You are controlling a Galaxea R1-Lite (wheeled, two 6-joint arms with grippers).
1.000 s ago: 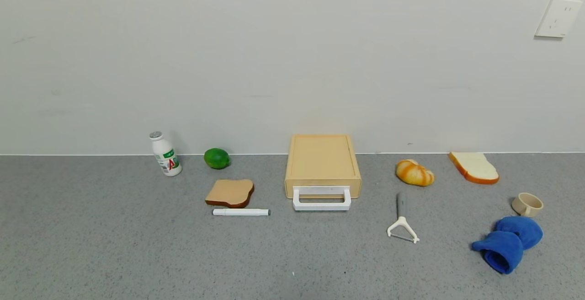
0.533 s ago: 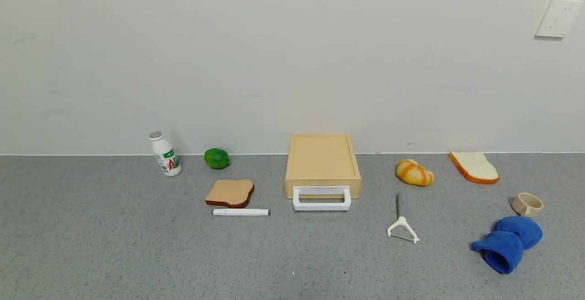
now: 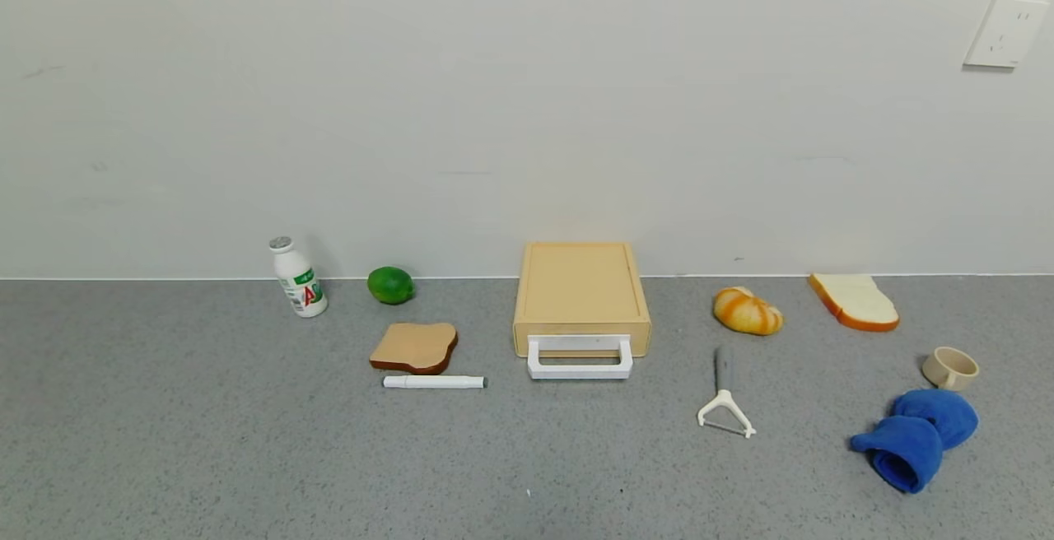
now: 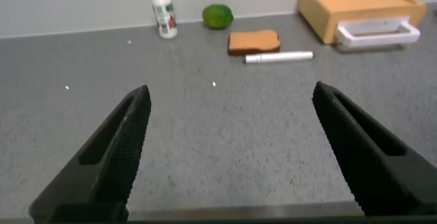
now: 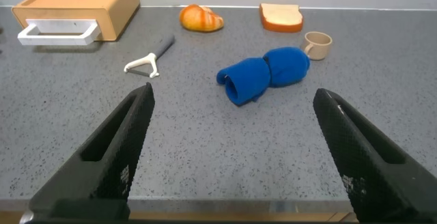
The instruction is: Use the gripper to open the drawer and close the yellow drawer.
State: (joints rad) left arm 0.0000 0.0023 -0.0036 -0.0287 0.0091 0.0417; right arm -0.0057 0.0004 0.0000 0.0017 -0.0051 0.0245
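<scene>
Both pincers, left pincer (image 4: pixel 229 149) and right pincer (image 5: pixel 232 149), we hold spread wide above the bench (image 3: pixel 247 458); the yellow drawer (image 3: pixel 580 356) sits shut, between toast slice (image 3: pixel 414 346) and peeler (image 3: pixel 723 404).

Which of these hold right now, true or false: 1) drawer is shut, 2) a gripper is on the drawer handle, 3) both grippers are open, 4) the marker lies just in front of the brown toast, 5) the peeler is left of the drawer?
1) The drawer sits flush in its yellow box. True.
2) A gripper is on the white handle. False: nothing touches it; neither arm shows in the head view, and both wrist views look at it from far back.
3) The left gripper and right gripper are open. True: both hold their fingers wide apart over bare counter.
4) The white marker lies just in front of the brown toast. True.
5) The peeler is left of the drawer. False: it lies to its right, in front of the croissant.
</scene>
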